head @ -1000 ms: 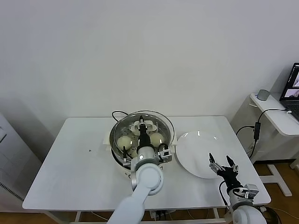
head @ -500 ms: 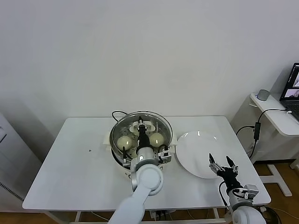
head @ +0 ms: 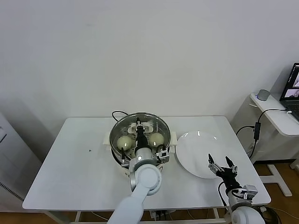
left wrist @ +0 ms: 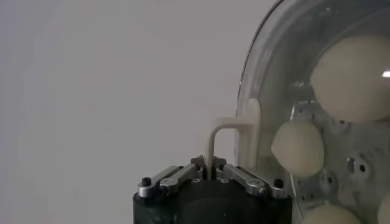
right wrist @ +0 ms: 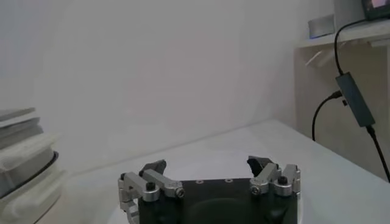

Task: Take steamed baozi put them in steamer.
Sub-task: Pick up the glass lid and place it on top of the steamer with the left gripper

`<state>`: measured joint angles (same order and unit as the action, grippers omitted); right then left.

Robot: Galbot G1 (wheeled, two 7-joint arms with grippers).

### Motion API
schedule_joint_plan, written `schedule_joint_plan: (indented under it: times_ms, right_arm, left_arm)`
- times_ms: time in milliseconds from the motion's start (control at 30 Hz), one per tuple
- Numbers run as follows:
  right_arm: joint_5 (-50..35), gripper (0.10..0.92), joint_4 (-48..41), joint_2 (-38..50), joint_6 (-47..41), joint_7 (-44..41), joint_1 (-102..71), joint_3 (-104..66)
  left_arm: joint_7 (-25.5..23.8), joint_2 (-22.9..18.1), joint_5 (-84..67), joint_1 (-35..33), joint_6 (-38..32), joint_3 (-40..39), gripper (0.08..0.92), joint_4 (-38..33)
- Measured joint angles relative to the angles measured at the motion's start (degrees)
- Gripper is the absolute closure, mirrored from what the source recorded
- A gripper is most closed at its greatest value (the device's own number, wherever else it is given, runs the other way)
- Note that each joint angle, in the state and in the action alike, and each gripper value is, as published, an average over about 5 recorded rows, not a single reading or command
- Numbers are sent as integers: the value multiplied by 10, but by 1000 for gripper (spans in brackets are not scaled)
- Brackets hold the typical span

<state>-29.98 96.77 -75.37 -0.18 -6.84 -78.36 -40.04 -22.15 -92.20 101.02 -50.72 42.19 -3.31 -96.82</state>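
Your left pincer (head: 138, 127) reaches over the steamer (head: 140, 138), clamped on the glass lid's handle (left wrist: 226, 137), the lid (head: 140, 132) covering the steamed baozi (head: 124, 142) inside. Since a second ago, lid and pincer have shifted slightly away from the robot. Your right pincer (head: 221, 165) waits spread wide beside the white plate (head: 196, 151) on the desk (head: 74, 172).

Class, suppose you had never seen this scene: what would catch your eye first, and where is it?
The steamer mid-table, buns visible through the glass lid that the left gripper holds by its handle. Beside it on the right lies a bare white plate, with the right gripper open over its near edge.
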Motion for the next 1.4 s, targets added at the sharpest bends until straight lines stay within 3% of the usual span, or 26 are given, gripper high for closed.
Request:
schedule_joint_plan:
  times_ms: [1400]
  right_arm:
    - [6, 203, -3, -6, 8, -1, -5, 1]
  left_arm:
    - [40, 0, -27, -8, 0, 11, 877, 22]
